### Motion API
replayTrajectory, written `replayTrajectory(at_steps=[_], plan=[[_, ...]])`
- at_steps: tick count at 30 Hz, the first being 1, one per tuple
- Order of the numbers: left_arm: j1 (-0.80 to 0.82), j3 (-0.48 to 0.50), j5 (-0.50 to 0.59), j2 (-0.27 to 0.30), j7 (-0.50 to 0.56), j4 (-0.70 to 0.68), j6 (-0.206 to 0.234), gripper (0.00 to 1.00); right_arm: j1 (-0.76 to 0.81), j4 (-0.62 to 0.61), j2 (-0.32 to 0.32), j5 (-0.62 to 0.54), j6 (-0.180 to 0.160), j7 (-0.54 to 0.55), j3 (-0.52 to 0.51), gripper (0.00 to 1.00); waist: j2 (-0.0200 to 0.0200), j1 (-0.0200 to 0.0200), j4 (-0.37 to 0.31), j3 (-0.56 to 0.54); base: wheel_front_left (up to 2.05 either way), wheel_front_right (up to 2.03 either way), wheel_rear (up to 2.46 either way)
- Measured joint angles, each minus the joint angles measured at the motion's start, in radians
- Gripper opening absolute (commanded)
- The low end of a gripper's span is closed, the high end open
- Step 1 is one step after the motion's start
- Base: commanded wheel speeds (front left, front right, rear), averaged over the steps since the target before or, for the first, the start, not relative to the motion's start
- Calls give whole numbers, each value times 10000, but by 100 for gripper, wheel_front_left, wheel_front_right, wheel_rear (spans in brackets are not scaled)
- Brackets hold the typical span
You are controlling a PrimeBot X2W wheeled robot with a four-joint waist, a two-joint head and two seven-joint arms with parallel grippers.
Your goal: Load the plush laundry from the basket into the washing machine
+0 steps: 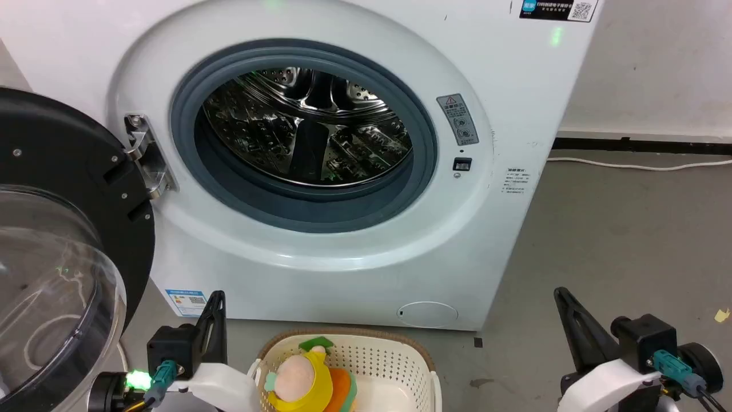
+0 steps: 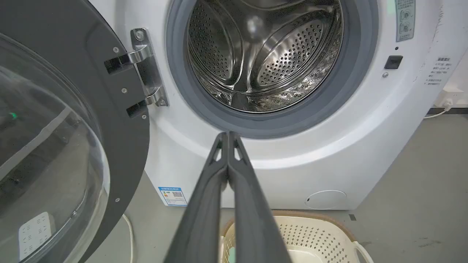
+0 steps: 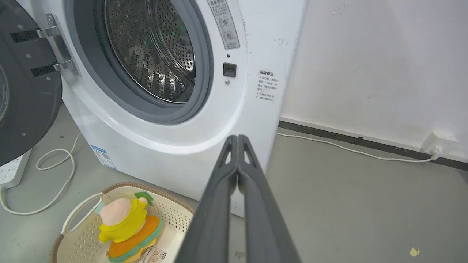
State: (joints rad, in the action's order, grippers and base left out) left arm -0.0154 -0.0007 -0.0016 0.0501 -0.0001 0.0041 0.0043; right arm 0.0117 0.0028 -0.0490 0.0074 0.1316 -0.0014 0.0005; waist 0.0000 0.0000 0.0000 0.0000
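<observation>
The plush laundry, pink-headed in yellow with orange and green layers, lies in the cream basket on the floor before the washing machine; the right wrist view shows the plush in the basket too. The washer's steel drum stands bare behind its grey ring, and the black-framed domed door hangs swung out at the left. My left gripper is shut, left of the basket and apart from it. My right gripper is shut, well right of the basket.
A white cable runs along the floor by the wall at the right. Another white cord and a power strip lie on the floor under the door. Grey floor stretches to the right of the washer.
</observation>
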Motion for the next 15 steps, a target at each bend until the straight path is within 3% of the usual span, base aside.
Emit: replayTrajectory(at_steps=[15], plan=[[0, 2, 0, 0, 0, 0, 0, 0, 0, 0, 0, 0, 0, 0, 2, 0, 0, 0, 0, 0, 0, 0, 0]])
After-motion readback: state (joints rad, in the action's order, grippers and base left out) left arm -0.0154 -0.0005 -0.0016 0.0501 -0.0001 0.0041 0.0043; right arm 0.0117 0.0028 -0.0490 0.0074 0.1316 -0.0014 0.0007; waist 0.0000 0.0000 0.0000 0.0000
